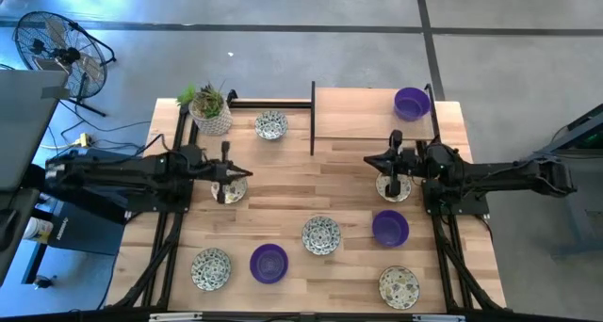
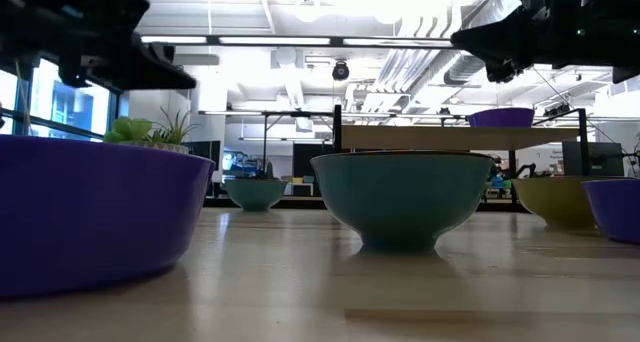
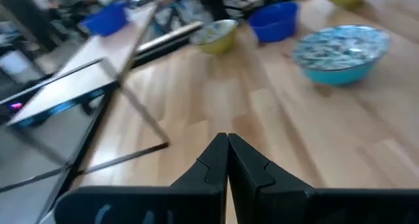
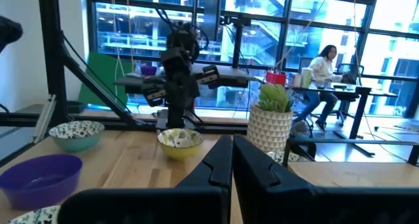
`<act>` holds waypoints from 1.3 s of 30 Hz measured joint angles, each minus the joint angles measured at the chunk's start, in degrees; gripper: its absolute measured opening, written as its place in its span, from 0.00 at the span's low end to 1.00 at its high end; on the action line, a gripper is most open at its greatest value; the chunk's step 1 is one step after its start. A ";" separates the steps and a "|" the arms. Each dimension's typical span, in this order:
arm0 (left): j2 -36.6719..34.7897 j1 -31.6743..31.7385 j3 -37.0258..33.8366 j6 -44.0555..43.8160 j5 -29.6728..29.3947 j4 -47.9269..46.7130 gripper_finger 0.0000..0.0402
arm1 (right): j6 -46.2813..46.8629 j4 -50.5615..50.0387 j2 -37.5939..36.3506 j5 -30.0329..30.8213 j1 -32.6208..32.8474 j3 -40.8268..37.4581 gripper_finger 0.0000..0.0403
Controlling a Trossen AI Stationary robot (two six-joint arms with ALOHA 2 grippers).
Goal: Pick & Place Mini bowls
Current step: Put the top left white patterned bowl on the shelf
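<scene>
The light wooden slatted table (image 1: 311,185) carries 8 small round mini bowls, and 1 glossy purple bowl (image 1: 412,103) sits on the raised wooden shelf (image 1: 363,113). The right gripper (image 1: 393,169), clenched empty, hangs directly over a speckled bowl (image 1: 392,187) (nearest arm). The left gripper (image 1: 224,174), also clenched, hovers over another speckled bowl (image 1: 232,189). The white textured plant pot (image 1: 211,115) stands well apart.

Purple and speckled mini bowls (image 1: 321,234), upright, scattered across table

arms: two, matte black, jointed, blocky housings | left gripper (image 3: 227,160): black angular fingers, flat inner faces, stepped notch near tips | right gripper (image 4: 232,160): same black wedge-shaped fingers | bases: black frame struts | cabling: dark leads trailing off left arm
</scene>
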 joint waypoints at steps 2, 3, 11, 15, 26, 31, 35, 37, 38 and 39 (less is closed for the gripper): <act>4.49 -2.79 2.89 0.83 -1.72 -0.73 0.00 | 0.00 -0.01 0.00 0.00 -0.02 0.00 0.00; 6.71 -4.03 4.43 1.01 -2.31 -1.37 0.00 | -0.02 -0.02 0.00 0.00 -0.02 0.00 0.00; 22.39 -11.20 19.34 -2.73 -4.61 -16.87 0.00 | -0.87 -0.61 0.00 0.00 -0.02 0.00 0.00; 29.27 -13.84 26.51 -6.50 -0.98 -23.69 0.00 | -1.14 -1.13 0.02 0.02 -0.02 0.00 0.00; 43.58 -21.18 41.28 -13.92 -0.36 -37.96 0.10 | -1.46 -2.40 0.12 0.15 -0.02 0.00 0.00; 45.58 -22.30 44.65 -19.16 -0.47 -45.47 0.20 | -1.46 -2.73 0.13 0.20 -0.02 0.00 0.00; 45.67 -22.16 44.70 -24.61 -3.73 -50.35 0.26 | -1.42 -2.77 0.13 0.20 -0.02 0.00 0.00; 45.67 -22.16 44.72 -26.80 -7.06 -55.05 0.28 | -1.46 -2.84 0.11 0.20 -0.02 0.00 0.00; 45.67 -22.16 44.69 -27.80 -8.18 -57.72 0.29 | -1.44 -2.96 0.13 0.21 -0.02 0.00 0.00; 45.68 -22.16 44.68 -28.70 -8.76 -59.68 0.29 | -1.42 -3.01 0.13 0.20 -0.02 0.00 0.00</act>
